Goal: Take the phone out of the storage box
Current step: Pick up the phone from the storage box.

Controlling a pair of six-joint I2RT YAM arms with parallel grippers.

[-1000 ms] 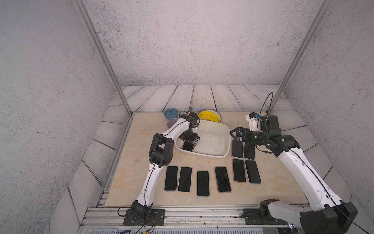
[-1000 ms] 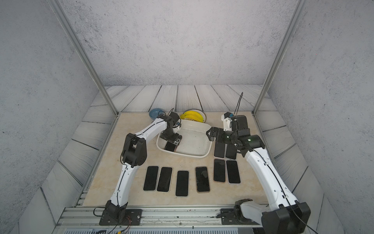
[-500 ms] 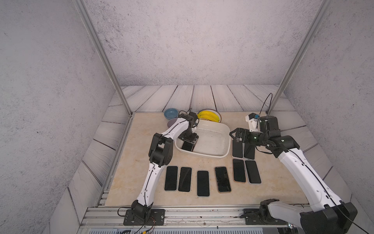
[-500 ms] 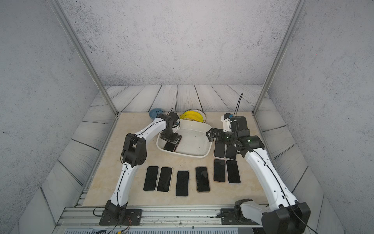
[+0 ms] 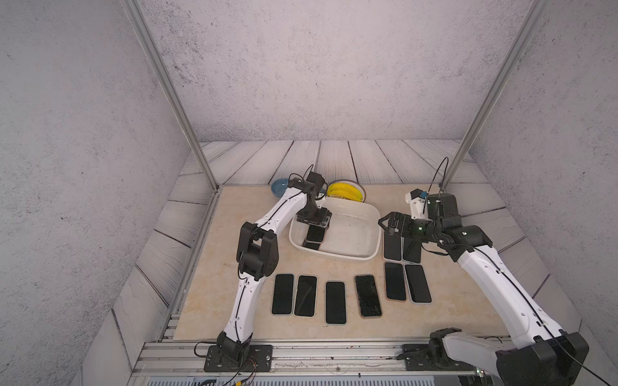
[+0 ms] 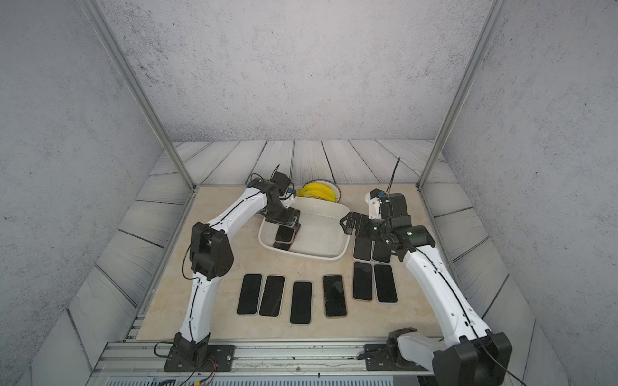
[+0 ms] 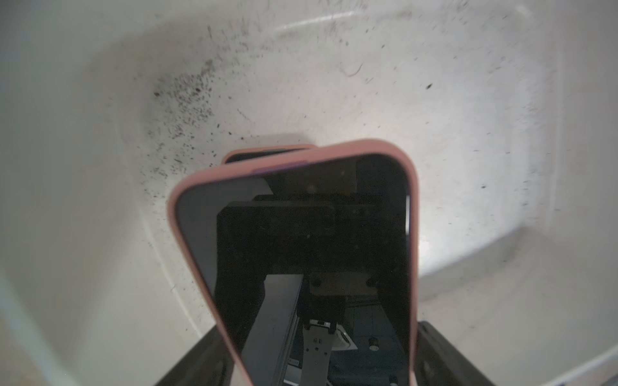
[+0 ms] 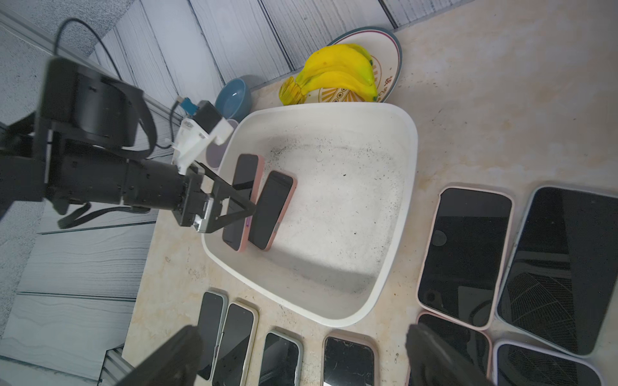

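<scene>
Phone (image 7: pixel 311 254) in pink case sits clasped by left jaws inside storage box (image 8: pixel 351 200); right jaws gape

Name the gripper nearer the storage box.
Left. The left gripper is inside the storage box, gripping a pink-cased phone; the right gripper hangs open outside its rim, over table phones.

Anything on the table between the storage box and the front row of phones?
Nothing: bare beige tabletop separates the storage box from the front row of phones, in both top views.
</scene>
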